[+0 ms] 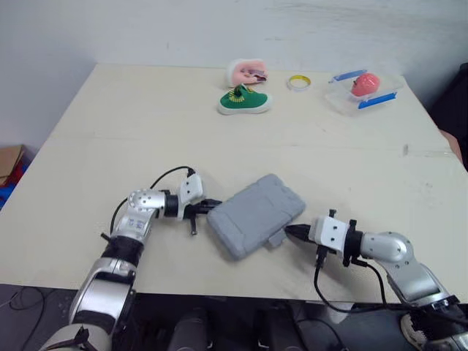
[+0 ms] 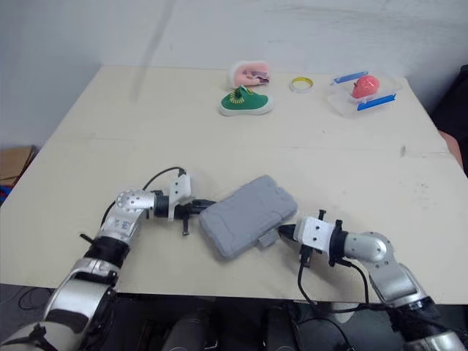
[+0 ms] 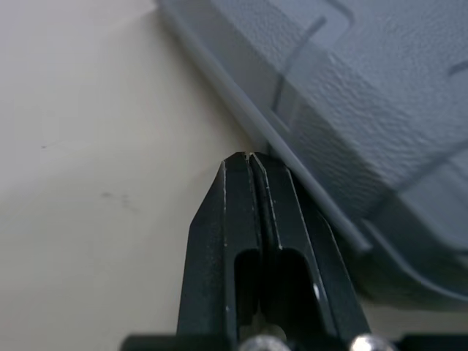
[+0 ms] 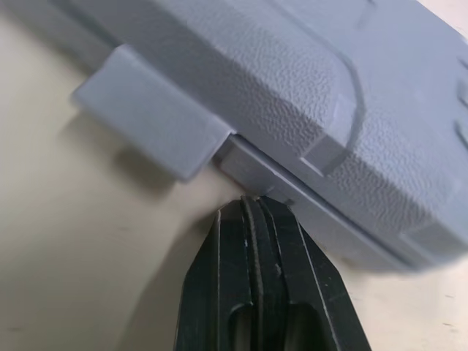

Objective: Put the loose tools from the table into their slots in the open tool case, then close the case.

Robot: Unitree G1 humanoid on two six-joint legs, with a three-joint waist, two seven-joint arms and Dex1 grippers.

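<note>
Evidently the tool case [image 1: 256,214] lay shut at lower centre, tools presumably inside. The left gripper [image 1: 208,207] and right gripper [image 1: 290,232], fingers pressed together and empty, touched its opposite edges; the latch [image 4: 150,121] looked unfastened.

Head stereo pair looks fwd & down over the table [image 1: 110,124] from its near edge, wide view. L & R wrist cams sit v. close, low, facing opposite sides of the tool case [image 1: 256,213]; all four views share it

Cream table [image 1: 131,124] against plain white wall [image 1: 110,29], evenly lit.
</note>
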